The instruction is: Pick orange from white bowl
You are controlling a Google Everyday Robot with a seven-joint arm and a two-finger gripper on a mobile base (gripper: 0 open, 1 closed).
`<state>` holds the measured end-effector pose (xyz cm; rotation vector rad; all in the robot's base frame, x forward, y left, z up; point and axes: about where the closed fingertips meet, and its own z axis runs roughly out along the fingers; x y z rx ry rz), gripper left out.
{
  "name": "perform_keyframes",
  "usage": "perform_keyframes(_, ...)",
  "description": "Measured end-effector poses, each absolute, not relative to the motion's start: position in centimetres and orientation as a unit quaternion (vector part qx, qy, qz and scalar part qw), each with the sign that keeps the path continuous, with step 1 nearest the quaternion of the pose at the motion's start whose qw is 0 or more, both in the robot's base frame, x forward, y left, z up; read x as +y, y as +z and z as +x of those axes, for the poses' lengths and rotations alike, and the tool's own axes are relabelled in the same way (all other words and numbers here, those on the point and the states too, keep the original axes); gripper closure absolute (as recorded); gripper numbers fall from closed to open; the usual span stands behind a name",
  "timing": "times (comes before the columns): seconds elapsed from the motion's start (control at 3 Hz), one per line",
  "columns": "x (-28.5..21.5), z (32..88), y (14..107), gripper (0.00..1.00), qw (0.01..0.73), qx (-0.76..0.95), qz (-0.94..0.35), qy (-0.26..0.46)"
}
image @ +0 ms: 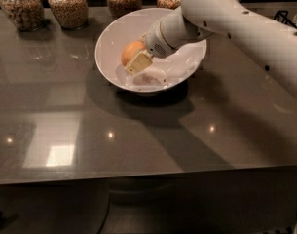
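Observation:
The orange (130, 50) is inside the white bowl (107, 42), on its left side, held just above the bowl's floor. My gripper (134, 58) reaches into the bowl from the right on the white arm. It is shut on the orange. One pale finger (138, 63) lies across the front of the fruit; the other is hidden behind it. The bowl stands on the dark grey table at the back middle.
Several glass jars of grain (67, 5) stand in a row along the table's back edge, just behind the bowl. A black wire object (286, 18) sits at the far right. The table's front edge (138, 175) runs across the lower part of the view.

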<state>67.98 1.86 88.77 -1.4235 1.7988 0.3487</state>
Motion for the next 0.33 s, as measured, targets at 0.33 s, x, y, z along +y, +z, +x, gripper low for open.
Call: perform_keyframes(0.33, 0.81, 64.95, 93.13, 1.0, 0.448, 0.691, -0.546, 0.154)
